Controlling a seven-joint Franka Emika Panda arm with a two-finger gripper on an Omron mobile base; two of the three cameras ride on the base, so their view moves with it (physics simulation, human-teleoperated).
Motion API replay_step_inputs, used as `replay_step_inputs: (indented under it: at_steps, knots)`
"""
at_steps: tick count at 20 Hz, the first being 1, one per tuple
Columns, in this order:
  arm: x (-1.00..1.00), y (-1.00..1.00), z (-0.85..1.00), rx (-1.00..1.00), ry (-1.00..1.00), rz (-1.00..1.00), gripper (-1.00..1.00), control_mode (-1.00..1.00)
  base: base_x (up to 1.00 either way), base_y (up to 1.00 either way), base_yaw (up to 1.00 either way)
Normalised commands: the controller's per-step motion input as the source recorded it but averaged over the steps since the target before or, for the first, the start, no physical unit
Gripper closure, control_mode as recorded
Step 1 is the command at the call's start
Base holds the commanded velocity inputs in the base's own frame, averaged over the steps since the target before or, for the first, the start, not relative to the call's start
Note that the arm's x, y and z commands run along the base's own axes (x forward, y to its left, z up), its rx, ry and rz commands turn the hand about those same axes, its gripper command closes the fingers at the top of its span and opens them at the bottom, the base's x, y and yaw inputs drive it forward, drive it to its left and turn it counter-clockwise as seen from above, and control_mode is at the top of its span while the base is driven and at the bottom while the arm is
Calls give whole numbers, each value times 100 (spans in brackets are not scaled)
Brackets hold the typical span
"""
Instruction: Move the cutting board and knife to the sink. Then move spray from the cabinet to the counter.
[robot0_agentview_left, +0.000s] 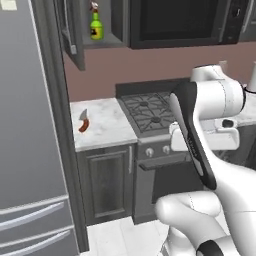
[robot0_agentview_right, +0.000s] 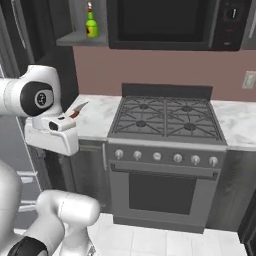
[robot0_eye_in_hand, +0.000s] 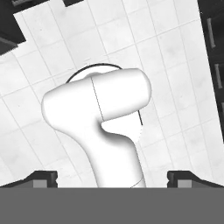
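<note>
Down over the pale tiled floor (robot0_eye_in_hand: 175, 65) the hand camera looks, and at its bottom edge the gripper (robot0_eye_in_hand: 112, 178) shows two dark fingertips (robot0_eye_in_hand: 43, 178) set far apart, nothing between them, so the jaws stand wide and hold nothing. From the base cameras the white arm (robot0_agentview_left: 200, 130) folds up in front of the stove (robot0_agentview_right: 165, 117), its hand held up well above the floor.

Off to the left of the black gas stovetop, the knife (robot0_agentview_left: 83, 122) lies on the counter (robot0_agentview_left: 107, 127), a white marble-veined slab over dark grey base cabinets; its orange-red handle is toward the counter's front edge and its grey blade points toward the back wall. In the right base view the same knife (robot0_agentview_right: 78, 110) peeks out just past the arm's wrist.

Higher up, the cabinet (robot0_agentview_left: 75, 35) hangs open, its door swung out with the bar handle showing, and the spray (robot0_agentview_left: 96, 24) stands upright on the inner shelf, lime-green with a red-and-white nozzle. Beside it sits the black microwave (robot0_agentview_right: 165, 22). A grey refrigerator (robot0_agentview_left: 25, 125) stands at the far left.
</note>
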Motion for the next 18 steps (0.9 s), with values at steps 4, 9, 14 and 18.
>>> replay_step_inputs:
  at_steps: [4, 9, 14, 18]
  knots:
    - [0, 0, 0, 0, 0, 0, -100, 100, 88, 13, 1]
    - [0, 0, 0, 0, 0, 0, -100, 100, 83, 13, 3]
    - [0, 0, 0, 0, 0, 0, -100, 100, 38, 41, 1]
    - [0, 0, 0, 0, 0, 0, -100, 100, 45, 44, 0]
